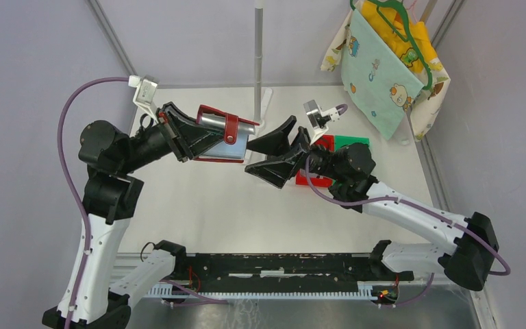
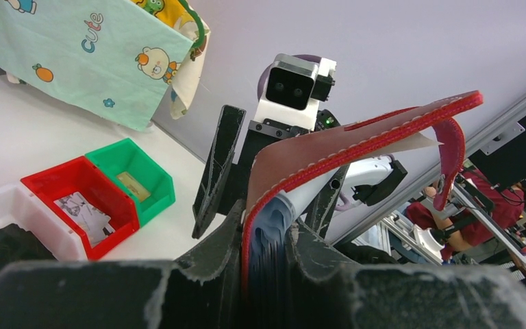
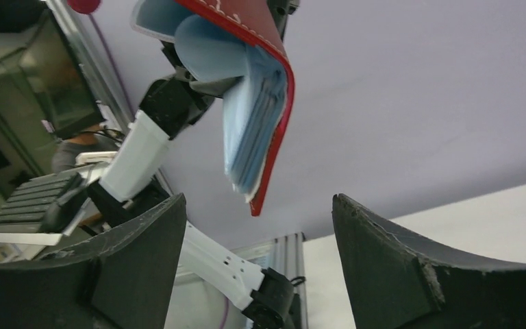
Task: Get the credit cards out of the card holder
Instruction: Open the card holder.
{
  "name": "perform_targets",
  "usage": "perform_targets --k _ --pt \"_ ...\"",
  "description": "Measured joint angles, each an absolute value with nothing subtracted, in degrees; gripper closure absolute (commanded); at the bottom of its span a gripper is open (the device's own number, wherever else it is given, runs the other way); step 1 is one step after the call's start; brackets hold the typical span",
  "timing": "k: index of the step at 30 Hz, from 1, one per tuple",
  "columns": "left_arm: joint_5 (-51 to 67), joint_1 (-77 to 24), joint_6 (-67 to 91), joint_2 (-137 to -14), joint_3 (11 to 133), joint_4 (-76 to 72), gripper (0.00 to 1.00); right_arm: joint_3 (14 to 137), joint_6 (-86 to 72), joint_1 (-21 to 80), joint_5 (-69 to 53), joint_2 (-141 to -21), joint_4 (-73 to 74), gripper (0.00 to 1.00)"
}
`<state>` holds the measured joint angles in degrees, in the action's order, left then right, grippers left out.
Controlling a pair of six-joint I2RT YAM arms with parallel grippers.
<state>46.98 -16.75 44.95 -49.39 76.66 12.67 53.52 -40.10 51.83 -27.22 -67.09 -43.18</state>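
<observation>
The red card holder [image 1: 227, 130] hangs open above the table, clamped at its fold in my left gripper [image 1: 204, 141]. In the left wrist view the holder [image 2: 356, 145] rises from between my fingers [image 2: 212, 257], with grey-blue layers [image 2: 281, 223] packed inside. I cannot tell the credit cards from the pocket panels there. My right gripper [image 1: 264, 156] is wide open and empty, just right of the holder and pointed at it. In the right wrist view the holder [image 3: 272, 103] and its grey-blue layers [image 3: 246, 130] hang above and ahead of my open gripper [image 3: 257, 229], untouched.
A red bin [image 1: 320, 145] and a green bin [image 1: 353, 142] sit behind my right wrist; they show in the left wrist view [image 2: 75, 199] beside a white tray [image 2: 0, 219]. A patterned cloth [image 1: 383, 62] hangs at the back right. A metal pole [image 1: 258, 48] stands behind the holder.
</observation>
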Motion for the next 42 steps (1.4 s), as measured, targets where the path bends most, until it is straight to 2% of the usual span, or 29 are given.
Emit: perform_targets --k 4,8,15,18,28,35,40,42 --pt "46.7 -16.8 44.9 -49.4 76.6 12.7 0.98 53.5 -45.7 51.7 -29.8 -70.5 -50.5 0.26" --pt "46.6 -16.7 44.9 -49.2 76.6 13.0 0.98 53.5 -49.5 51.7 -31.0 -73.0 -55.0 0.41" --pt "45.9 -16.8 44.9 -48.3 75.3 13.3 0.98 54.5 -52.2 51.7 -30.1 -74.9 -55.8 0.60" --pt "45.1 -16.7 45.0 -48.2 75.1 13.4 0.98 54.7 -52.6 51.7 -29.1 -75.0 -55.6 0.63" --pt "43.6 -16.7 46.5 -48.4 75.1 13.3 0.98 54.0 -53.7 51.7 -26.3 -75.0 -57.5 0.63" --pt "43.6 -16.7 47.9 -48.4 75.2 13.2 0.98 53.6 -56.0 51.7 -26.3 -76.1 -62.0 0.55" --pt "43.6 -16.7 48.2 -48.4 75.2 13.2 0.98 53.0 -57.1 51.8 -26.7 -76.5 -64.5 0.43" --pt "43.6 -16.7 48.5 -48.4 75.2 13.2 0.98 52.5 -57.4 51.8 -27.0 -76.5 -65.5 0.41"
